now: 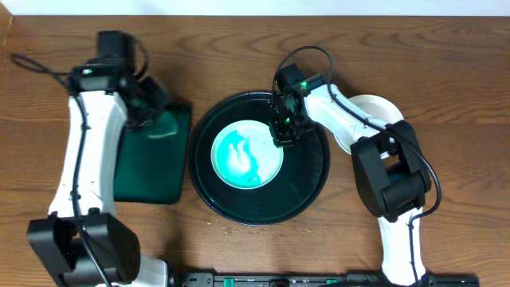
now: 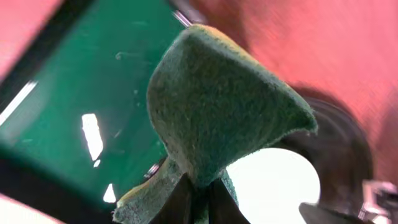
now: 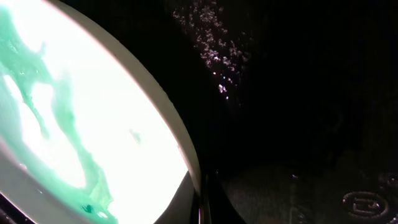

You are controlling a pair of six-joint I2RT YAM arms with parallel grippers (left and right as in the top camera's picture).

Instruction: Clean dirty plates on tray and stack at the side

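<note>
One plate (image 1: pixel 245 154) with turquoise-green smears lies in the round black tray (image 1: pixel 307 182). My right gripper (image 1: pixel 284 137) is shut on this plate's right rim; in the right wrist view the rim (image 3: pixel 180 155) runs between my fingers (image 3: pixel 202 208). Another white plate (image 1: pixel 374 108) lies on the table to the right, partly hidden by my right arm. My left gripper (image 1: pixel 151 108) is shut on a green sponge (image 2: pixel 217 106) above the rectangular dark green tray (image 1: pixel 151 163); in the left wrist view the sponge fills the space above my fingers (image 2: pixel 199 202).
The dark green tray (image 2: pixel 68 106) sits just left of the black tray. Bare wooden table lies behind and in front of both trays. Small crumbs lie on the table in front of the black tray (image 1: pixel 239 231).
</note>
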